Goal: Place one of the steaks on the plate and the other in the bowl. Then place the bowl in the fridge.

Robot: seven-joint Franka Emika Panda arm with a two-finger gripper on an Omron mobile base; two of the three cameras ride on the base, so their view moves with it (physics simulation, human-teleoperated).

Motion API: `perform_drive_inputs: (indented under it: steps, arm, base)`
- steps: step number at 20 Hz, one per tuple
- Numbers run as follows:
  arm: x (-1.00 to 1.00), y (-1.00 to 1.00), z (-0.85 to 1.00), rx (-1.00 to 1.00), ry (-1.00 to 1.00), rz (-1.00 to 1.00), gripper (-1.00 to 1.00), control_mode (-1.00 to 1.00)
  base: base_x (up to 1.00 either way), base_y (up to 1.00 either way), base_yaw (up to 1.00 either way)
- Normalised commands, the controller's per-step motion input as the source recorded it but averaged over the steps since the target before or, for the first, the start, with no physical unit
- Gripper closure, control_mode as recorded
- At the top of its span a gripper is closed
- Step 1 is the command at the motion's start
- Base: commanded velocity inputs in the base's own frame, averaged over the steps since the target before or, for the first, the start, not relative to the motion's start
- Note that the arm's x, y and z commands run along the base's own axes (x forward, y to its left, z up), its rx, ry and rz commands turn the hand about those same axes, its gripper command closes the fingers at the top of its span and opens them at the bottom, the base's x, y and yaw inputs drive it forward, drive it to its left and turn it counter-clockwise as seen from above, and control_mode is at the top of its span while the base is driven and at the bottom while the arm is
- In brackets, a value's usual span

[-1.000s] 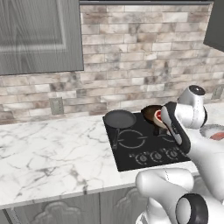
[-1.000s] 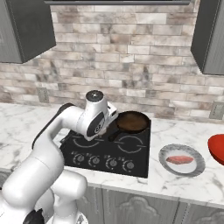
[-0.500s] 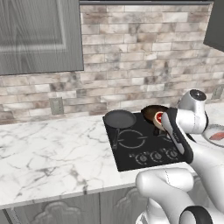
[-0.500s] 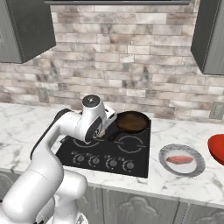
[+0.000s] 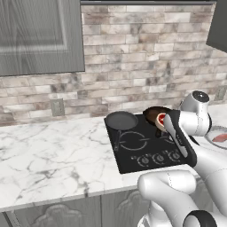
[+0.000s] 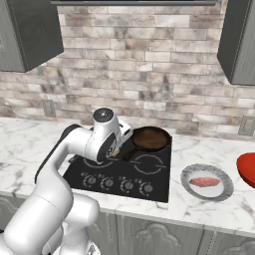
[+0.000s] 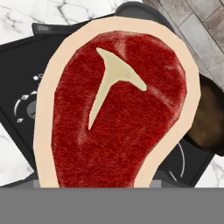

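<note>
The rounder red steak (image 7: pixel 118 113) with the pale fat rim fills the hand view, and my gripper (image 5: pixel 166 123) is shut on it above the black cooktop (image 5: pixel 142 150); the meat hides the fingertips. From the left base view the same steak (image 5: pixel 161 119) shows in front of the hand. The flat pink steak (image 6: pixel 205 181) lies on the grey speckled plate (image 6: pixel 189 172) on the counter right of the cooktop. Further right, the red bowl (image 6: pixel 247 168) is cut by the picture's edge. The fridge is out of view.
A dark frying pan (image 5: pixel 121 120) sits on the cooktop's back left burner and a brown pan (image 6: pixel 149 138) on the back right one. Knobs (image 6: pixel 117 184) line the cooktop's front. White marble counter (image 5: pixel 48 150) stretches to the left, with grey cupboards (image 5: pixel 40 35) above.
The hand has shifted slightly over the cooktop with the steak still held. The plate, the pink steak and the bowl have not moved.
</note>
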Motion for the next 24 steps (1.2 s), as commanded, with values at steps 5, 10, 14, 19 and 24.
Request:
perform_drive_inputs:
  steps: [5, 10, 14, 19, 24]
  arm:
    - [0.0, 0.0, 0.0, 0.0, 0.0, 0.0, 1.0, 1.0]
    - [0.0, 0.0, 0.0, 0.0, 0.0, 0.0, 1.0, 1.0]
    - [0.0, 0.0, 0.0, 0.0, 0.0, 0.0, 1.0, 1.0]
    - [0.0, 0.0, 0.0, 0.0, 0.0, 0.0, 1.0, 1.0]
    - [0.0, 0.0, 0.0, 0.0, 0.0, 0.0, 1.0, 1.0]
  base:
    - [-0.3, 0.0, 0.0]
    - [-0.39, 0.0, 0.01]
    - [-0.11, -0.1, 0.0]
    - [0.0, -0.31, 0.03]
    - [0.0, -0.43, 0.03]
